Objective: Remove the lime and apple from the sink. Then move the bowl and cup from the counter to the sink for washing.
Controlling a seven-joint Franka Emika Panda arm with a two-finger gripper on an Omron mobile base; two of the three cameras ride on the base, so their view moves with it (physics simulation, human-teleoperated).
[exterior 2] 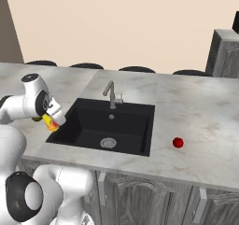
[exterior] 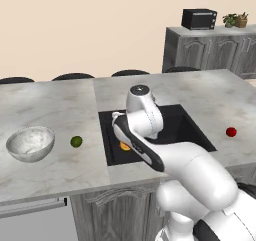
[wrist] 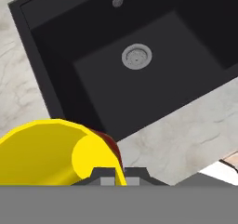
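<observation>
— Contents first: what is held by the sink (exterior 2: 135,119)?

— Nothing is seen lying in the black rectangular basin; its floor is bare around the round silver drain (wrist: 136,56), and a second small metal disc is set into the wall at 12 o'clock from the drain in the hand view. A grey metal faucet (exterior 2: 111,94) is mounted at the far rim.

— And the bowl (exterior: 30,143)?

— It is seen standing on the marbled grey counter (exterior: 60,110), well to 9 o'clock of the sink in the left base view. It is wide, round and grey-white marbled, and nothing can be made out inside it.

— Where is the fruit placed?

— The lime (exterior: 76,141), small, round and dark green, is set on the counter just at 3 o'clock of the bowl, apart from it. The apple (exterior 2: 178,142), glossy and red, is set on the counter at 3 o'clock of the sink.

— How is the cup (wrist: 56,153) described?

— It is a smooth yellow tumbler with a red-orange mark, tilted, its open mouth shown to the hand camera. It is clamped by the gripper (wrist: 120,174), jaws drawn together on its rim, and is carried over the sink's 9 o'clock edge.
</observation>
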